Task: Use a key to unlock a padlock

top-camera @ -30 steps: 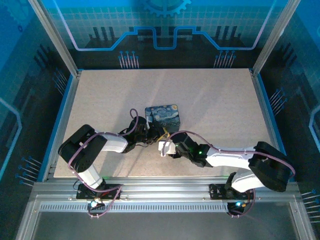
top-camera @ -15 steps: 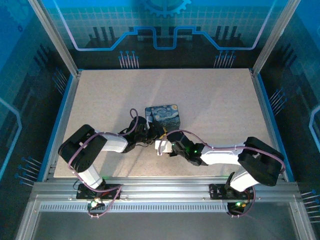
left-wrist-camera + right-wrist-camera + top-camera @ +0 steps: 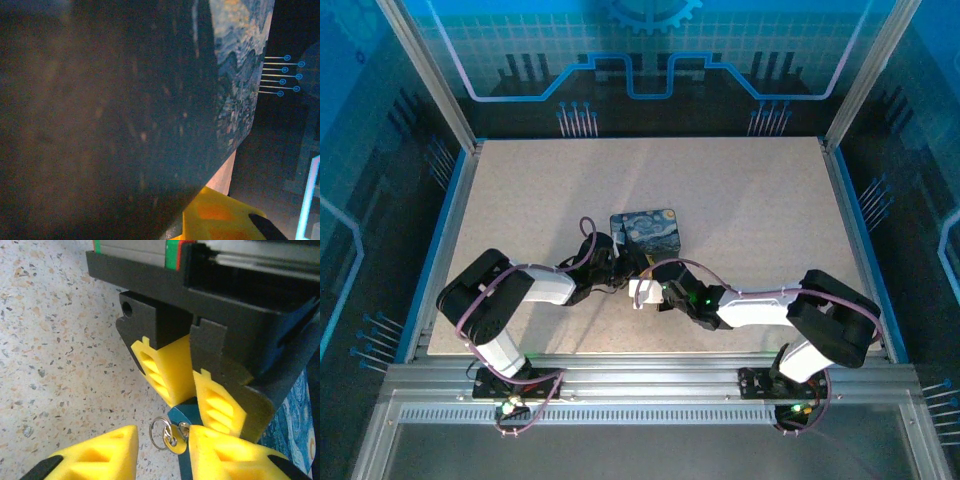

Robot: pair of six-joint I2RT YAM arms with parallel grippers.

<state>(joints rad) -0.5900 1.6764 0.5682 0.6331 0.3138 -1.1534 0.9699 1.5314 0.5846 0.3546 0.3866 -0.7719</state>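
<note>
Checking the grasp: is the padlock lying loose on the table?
No, the left hand is closed on the padlock, pinching its teal body.

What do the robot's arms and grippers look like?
The left arm and right arm are white and black, with purple cables looping along them. The left gripper and right gripper have ribbed yellow fingers on black mounts.

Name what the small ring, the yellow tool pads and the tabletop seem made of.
Ring: probably metal, polished silver, catching bright glints. Left tool's pads: likely plastic, matte yellow, with moulded ribs. Tabletop: speckled beige, perhaps stone-effect laminate or composite; the look leaves it open.
</note>
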